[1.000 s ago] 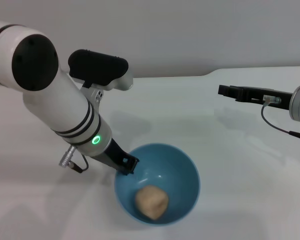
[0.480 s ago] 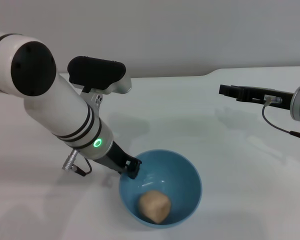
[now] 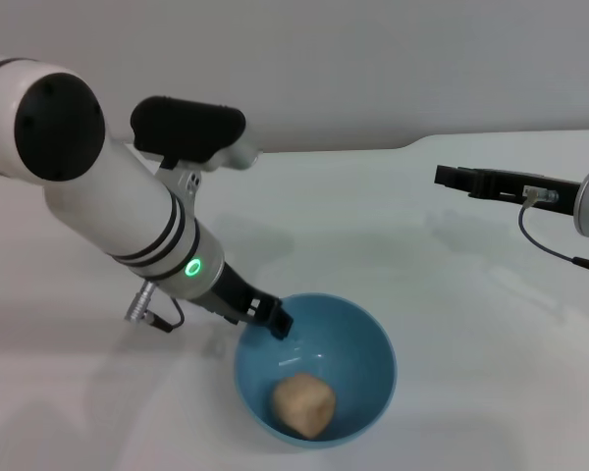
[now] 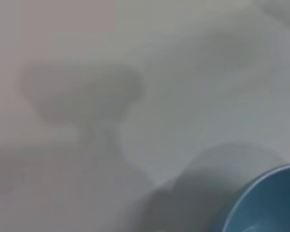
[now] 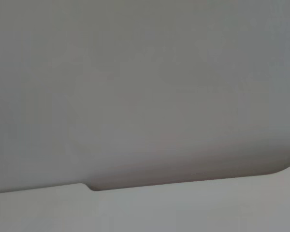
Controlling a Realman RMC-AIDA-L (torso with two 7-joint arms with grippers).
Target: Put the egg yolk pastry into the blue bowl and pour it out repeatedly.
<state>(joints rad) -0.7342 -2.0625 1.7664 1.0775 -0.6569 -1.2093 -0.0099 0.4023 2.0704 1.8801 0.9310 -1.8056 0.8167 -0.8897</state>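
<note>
**Desk:** What is happening here, and how far along is the job?

**Photographer:** The egg yolk pastry is sitting inside the blue bowl, low on the bowl's floor and toward its near wall. So the putting-in half of a cycle looks done. The pouring-out is not: the bowl is standing with its mouth facing up on the white table, and nothing is lying on the table beside the bowl.

**Desk:** And the tool?

**Photographer:** The left gripper is reaching down to the bowl's far-left rim, its dark tip right at the edge. It is not pinching the rim, though how far the jaws are open can't be made out for certain.

**Desk:** Where is the pastry relative to it?

**Photographer:** Down inside the bowl, apart from the gripper's tip, on the opposite, nearer side of the bowl's floor. Nothing is touching it but the bowl.

**Desk:** The other arm?

**Photographer:** The right gripper is hanging well apart from the bowl, off to the bowl's far right above the table, idle.

**Desk:** The wrist cameras?

**Photographer:** The left one is catching only a slice of the bowl's rim. The right one is showing bare table and wall.
</note>
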